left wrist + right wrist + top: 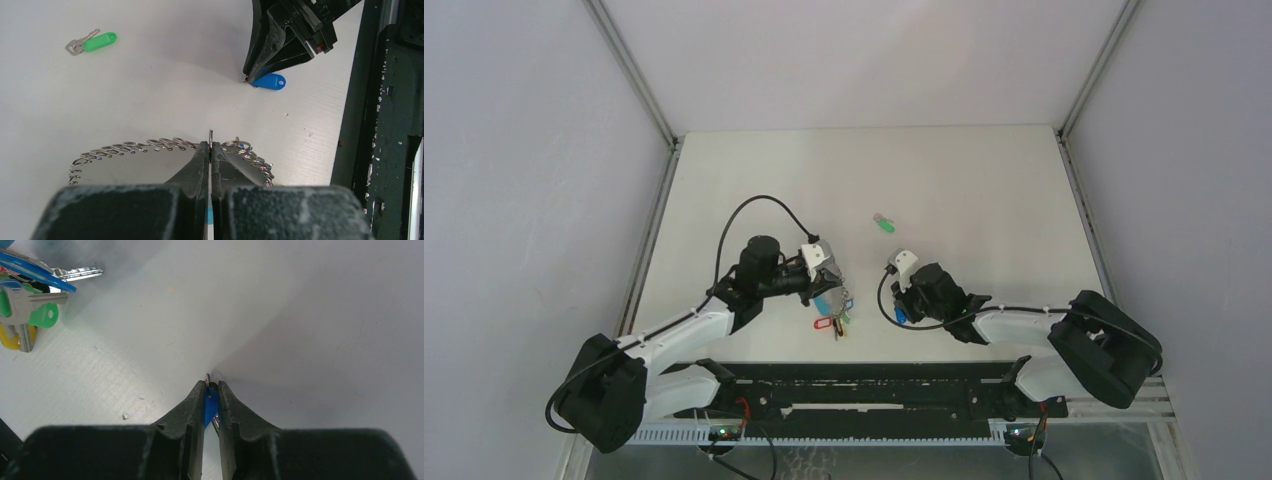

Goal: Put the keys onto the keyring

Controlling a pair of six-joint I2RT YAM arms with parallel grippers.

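White table (944, 180) with plain pale walls and a metal frame at the corners.

Top view: left gripper (826, 290) sits near the table's front edge, clamped on the keyring (824, 303). A turquoise bit, a string of silver rings and the small tags (832, 321) show below the fingers; the wire itself is too thin to make out. Right gripper (904, 308) is tipped down at the table just to the right, with a speck of the blue key (900, 316) showing at its tip. Jaw gap is not readable from up here. Green key (884, 224) lies alone farther back, between the two arms and apart from both.

Left wrist view: jaws are pressed together with the thin wire pinched between them, its end poking up above the fingertips. A string of small silver rings curves off to either side, and its lower part is hidden behind the fingers. Blue key's head lies flat on the table, its blade covered by the right gripper's tip. Green key is at top left, fully visible.

Right wrist view: jaws are narrow and closed on the blue key's plastic head; the blade is mostly hidden, with a sliver of metal at the tip. At top left are blue, green and yellow tagged keys, cut off by the edge.
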